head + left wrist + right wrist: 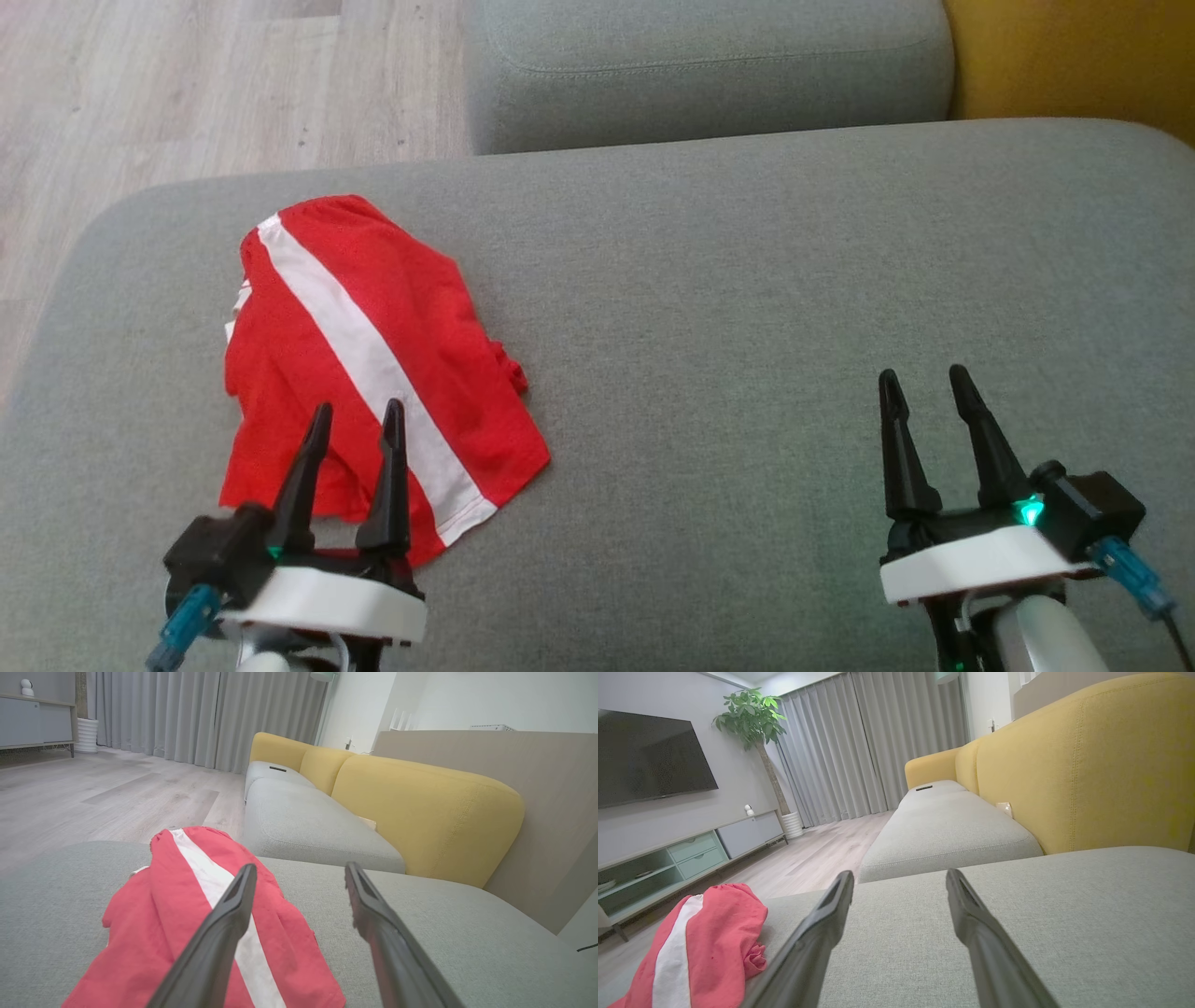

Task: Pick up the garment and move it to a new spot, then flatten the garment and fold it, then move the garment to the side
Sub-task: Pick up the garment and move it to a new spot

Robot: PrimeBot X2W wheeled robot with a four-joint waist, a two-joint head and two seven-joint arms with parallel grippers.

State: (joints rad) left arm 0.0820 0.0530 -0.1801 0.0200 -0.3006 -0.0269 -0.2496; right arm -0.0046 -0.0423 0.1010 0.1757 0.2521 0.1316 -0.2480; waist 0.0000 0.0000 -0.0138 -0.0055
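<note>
Long dark fingers spread wide and empty, the left gripper (359,406) hovers over the near end of a crumpled red garment (373,308) with a white stripe, which stretches ahead of its tips on a grey cushion (747,280). Level with it, the right gripper (924,371) points forward too, jaws equally apart, the garment well off to its left. Beyond both fingertips lie a second grey seat (700,75), a yellow backrest (1074,56) and pale wood floor (187,93).

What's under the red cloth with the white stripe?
The grey sofa cushion shows all around the red cloth, so it lies on that. Anything beneath its folds is covered and cannot be seen.
</note>
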